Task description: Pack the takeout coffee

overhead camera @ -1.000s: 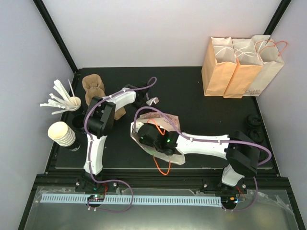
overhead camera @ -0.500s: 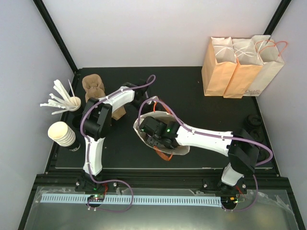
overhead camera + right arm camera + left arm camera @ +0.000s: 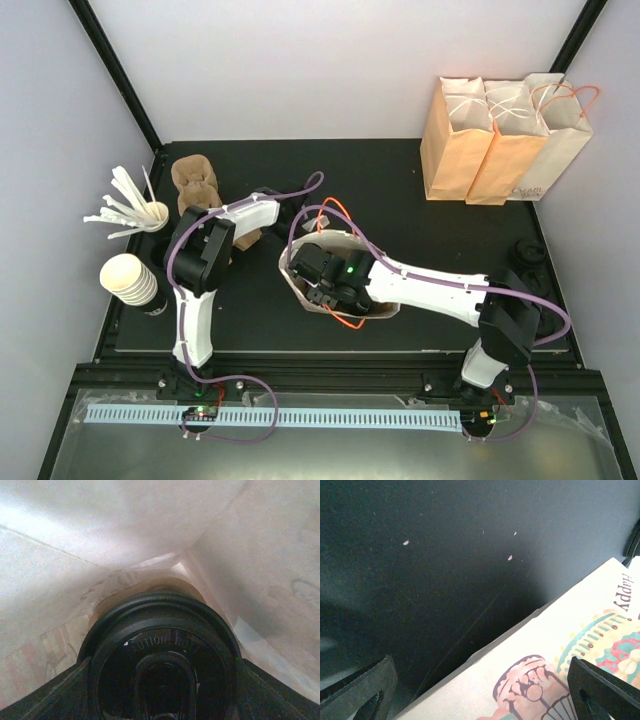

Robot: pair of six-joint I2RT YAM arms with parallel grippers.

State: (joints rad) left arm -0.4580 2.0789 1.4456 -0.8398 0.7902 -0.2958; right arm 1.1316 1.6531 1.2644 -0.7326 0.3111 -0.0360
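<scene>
Two arms meet at centre frame in the top view: right gripper (image 3: 318,282) sunk inside the white printed paper bag (image 3: 385,312), left gripper (image 3: 288,208) just beside its upper-left edge.

Left wrist view: fingers spread wide, holding nothing, bag at lower right.

Right wrist view: fingers clamp the small black paper cup with round black plastic lid (image 3: 162,650), lid facing the camera, deep within the bag.

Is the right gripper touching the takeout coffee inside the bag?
Touching. In the right wrist view, the jaws of the right gripper press against both sides of the takeout coffee at its lid, down inside the paper bag.
</scene>
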